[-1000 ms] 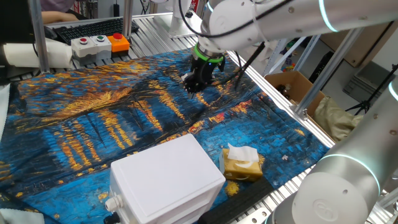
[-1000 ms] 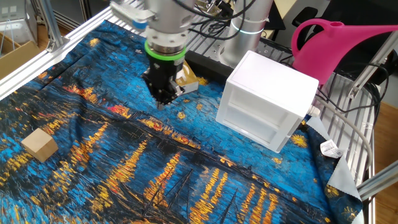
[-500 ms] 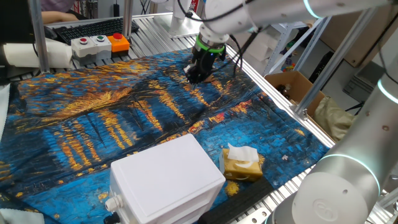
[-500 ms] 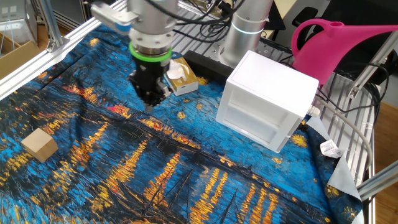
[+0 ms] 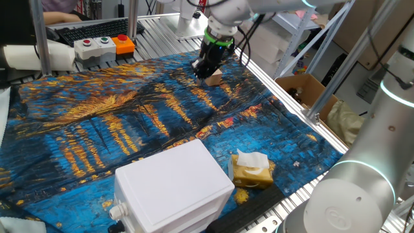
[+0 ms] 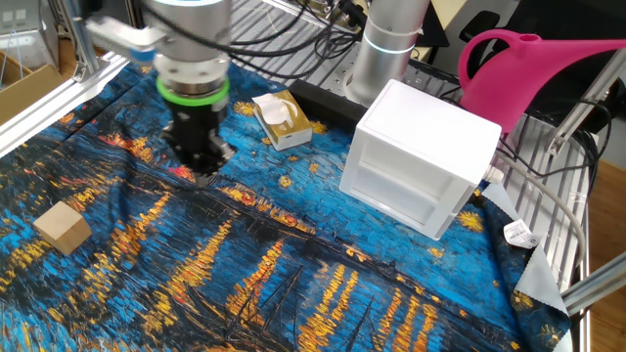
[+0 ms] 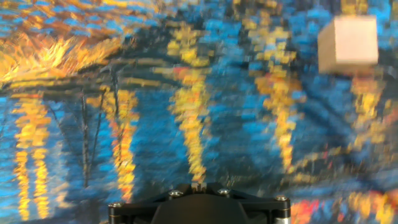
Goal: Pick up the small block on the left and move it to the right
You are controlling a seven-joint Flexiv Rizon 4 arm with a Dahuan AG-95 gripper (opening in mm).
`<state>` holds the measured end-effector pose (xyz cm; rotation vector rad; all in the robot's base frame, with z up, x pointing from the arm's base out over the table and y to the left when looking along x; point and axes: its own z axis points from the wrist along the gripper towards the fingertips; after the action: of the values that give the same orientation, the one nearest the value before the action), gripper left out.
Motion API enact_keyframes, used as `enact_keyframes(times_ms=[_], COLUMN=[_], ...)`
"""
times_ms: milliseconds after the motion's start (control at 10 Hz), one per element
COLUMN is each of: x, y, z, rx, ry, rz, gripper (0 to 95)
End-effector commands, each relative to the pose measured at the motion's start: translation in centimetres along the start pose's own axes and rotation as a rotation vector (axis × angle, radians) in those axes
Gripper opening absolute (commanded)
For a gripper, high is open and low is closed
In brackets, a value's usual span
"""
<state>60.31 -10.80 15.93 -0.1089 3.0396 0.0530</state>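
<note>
1 claw (image 6: 202,176), jaws together and empty, is on approach; small block (image 6: 61,228) lies apart beside it, so it must open overhead.

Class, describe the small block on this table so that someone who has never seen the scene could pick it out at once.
Start from the blue and gold painted cloth that covers the table. Near one edge of it, apart from the white box and the tissue packet, sits the small block. It is a plain tan wooden cube, unmarked and much smaller than the box.
</note>
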Motion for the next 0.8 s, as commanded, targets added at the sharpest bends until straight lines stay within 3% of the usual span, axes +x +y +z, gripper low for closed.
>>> enact_keyframes(times_ms=[100,800], x=[-0.7,0.0], y=[-0.8,-1.8], z=[0.7,1.3], rx=[-0.009,-0.025], ry=[-0.012,-0.016], rz=[-0.012,0.003], gripper=[0.0,0.0])
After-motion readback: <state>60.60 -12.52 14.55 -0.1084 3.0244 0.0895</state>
